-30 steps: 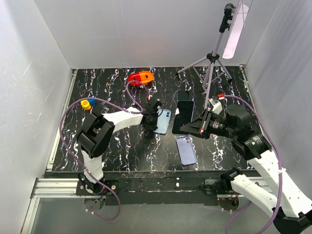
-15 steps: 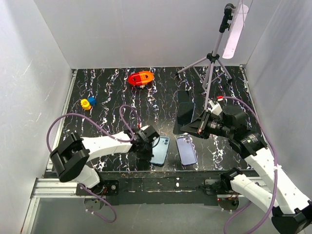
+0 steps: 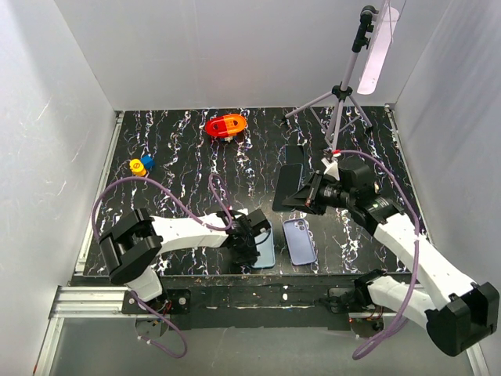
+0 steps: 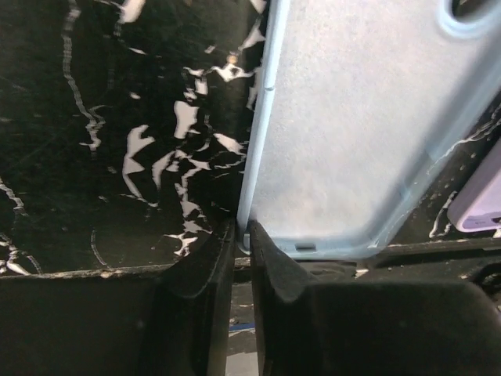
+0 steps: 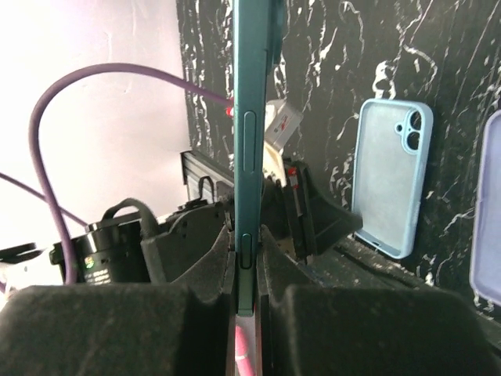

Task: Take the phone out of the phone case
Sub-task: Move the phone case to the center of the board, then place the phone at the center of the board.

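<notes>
Overhead, black marbled tabletop point(image 3: 180, 149), white walls point(image 3: 235, 55), blue phone case point(image 3: 268, 252)

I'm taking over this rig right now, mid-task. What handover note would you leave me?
Left gripper: shut on a rim corner of the blue case, which lies empty on the table.
Right gripper: shut on the phone, held on edge, off the table.
Done: phone is out of the case.
Left: likely just set both down and release.
</notes>
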